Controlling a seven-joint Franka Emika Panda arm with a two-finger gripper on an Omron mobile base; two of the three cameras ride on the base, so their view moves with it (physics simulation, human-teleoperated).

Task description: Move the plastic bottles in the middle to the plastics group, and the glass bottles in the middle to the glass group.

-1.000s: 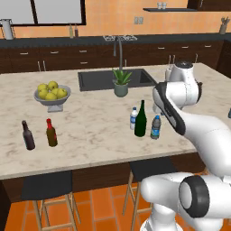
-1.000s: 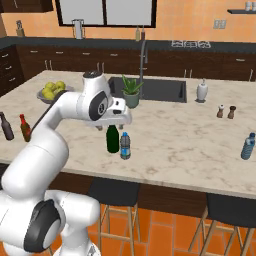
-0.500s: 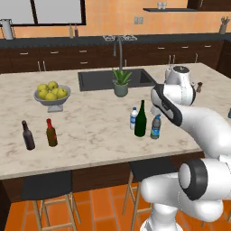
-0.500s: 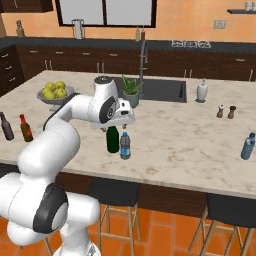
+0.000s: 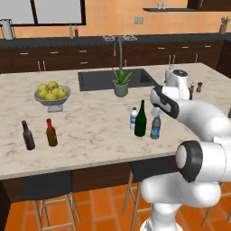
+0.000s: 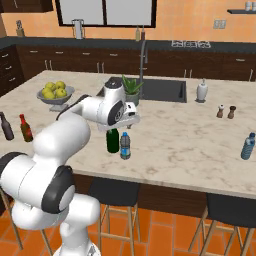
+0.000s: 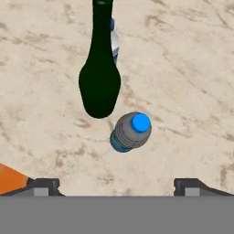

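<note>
Overhead, the tool [image 7: 114,185] hangs spread wide and empty above the blue-capped plastic bottle [image 7: 130,132], which stands on the tabletop [image 5: 90,122] just right of the tall green glass bottle [image 5: 140,121]. Likely light, smooth and easily tipped; take it around the body below the cap.

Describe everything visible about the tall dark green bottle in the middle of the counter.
The tall dark green bottle is wine-shaped, with a wide body and a long thin neck, and looks like dark, glossy glass. It stands upright on the marble counter, the tallest of three bottles clustered there. A blue-capped water bottle stands close on one side and a blue-capped one on the other; whether they touch it is unclear. The open gripper hovers above, holding nothing.
</note>
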